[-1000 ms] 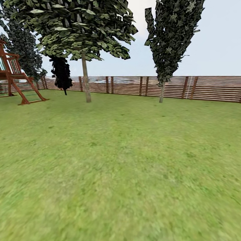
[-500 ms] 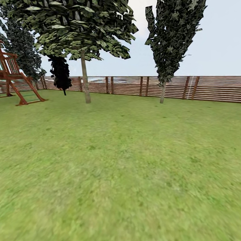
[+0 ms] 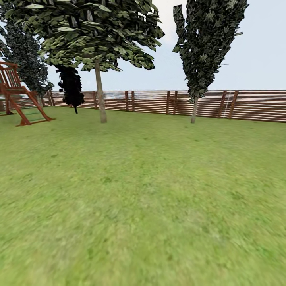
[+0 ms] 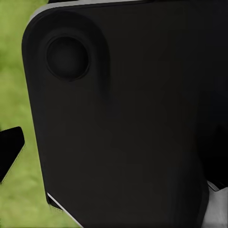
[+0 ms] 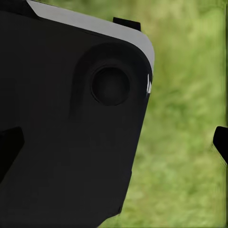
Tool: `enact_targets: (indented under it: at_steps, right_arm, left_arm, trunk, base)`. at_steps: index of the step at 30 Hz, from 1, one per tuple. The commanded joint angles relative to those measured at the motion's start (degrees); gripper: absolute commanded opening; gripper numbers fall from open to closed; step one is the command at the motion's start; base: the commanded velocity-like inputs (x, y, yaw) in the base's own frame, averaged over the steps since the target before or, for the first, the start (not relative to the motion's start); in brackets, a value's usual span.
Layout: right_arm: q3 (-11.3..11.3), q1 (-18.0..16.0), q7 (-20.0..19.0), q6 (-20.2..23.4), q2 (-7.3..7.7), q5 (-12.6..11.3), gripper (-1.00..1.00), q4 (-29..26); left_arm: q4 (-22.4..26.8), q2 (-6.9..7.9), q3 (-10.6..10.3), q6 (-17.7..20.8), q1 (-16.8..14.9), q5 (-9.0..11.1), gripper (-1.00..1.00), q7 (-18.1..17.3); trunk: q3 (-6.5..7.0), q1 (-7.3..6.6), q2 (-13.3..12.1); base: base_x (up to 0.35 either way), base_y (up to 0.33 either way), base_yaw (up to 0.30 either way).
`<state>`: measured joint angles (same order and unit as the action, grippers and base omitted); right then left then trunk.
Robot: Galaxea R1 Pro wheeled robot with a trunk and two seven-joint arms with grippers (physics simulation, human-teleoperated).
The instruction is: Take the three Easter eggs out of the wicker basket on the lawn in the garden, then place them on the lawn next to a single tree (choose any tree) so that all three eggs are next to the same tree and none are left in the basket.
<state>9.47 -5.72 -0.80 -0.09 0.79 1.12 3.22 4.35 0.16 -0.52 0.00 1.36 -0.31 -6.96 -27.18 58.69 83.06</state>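
Note:
The lawn (image 3: 143, 198) stretches ahead as mottled green grass. A tree (image 3: 100, 93) with a bare pale trunk and a broad light-green canopy stands at the far left-centre, near the fence. The three Easter eggs and the wicker basket are out of view. In the left wrist view, my left gripper (image 4: 114, 152) faces a black robot panel, with one dark fingertip (image 4: 10, 151) at the picture's edge over grass. My right gripper (image 5: 114, 149) has its fingertips (image 5: 221, 145) far apart, with nothing held between them.
A brown slat fence (image 3: 159, 101) rings the garden at the back. A dark narrow cone-shaped tree (image 3: 196, 59) stands right of centre and a near-black one (image 3: 71, 89) at the left. A red wooden play frame (image 3: 18, 97) is at the far left.
The whole head view has crept forward and shifted a little; the play frame slides left and the right tree slides right. Nothing in the garden itself has moved.

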Motion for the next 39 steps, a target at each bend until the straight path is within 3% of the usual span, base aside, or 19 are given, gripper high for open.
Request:
enact_targets:
  at_steps: [1, 15, 39]
  right_arm:
    - [0.29, -0.08, -0.08, 0.00, 0.00, 0.11, 1.00, 0.12]
    - [0.29, -0.08, -0.08, 0.01, 0.00, 0.11, 1.00, 0.12]
    - [0.29, -0.08, -0.08, 0.01, 0.00, 0.11, 1.00, 0.12]
  left_arm:
    - [0.13, 0.02, -0.05, 0.00, 0.04, -0.04, 1.00, -0.16]
    - [0.13, 0.02, -0.07, 0.00, 0.04, -0.04, 1.00, -0.16]
    - [0.13, 0.02, -0.06, 0.00, 0.04, -0.04, 1.00, -0.16]
  trunk:
    - [-0.04, 0.03, 0.02]
    - [-0.31, 0.03, 0.02]
    - [-0.32, 0.03, 0.02]
  base:
    - [0.335, 0.000, 0.000]
    - [0.334, 0.000, 0.165]
    - [0.335, 0.000, 0.006]
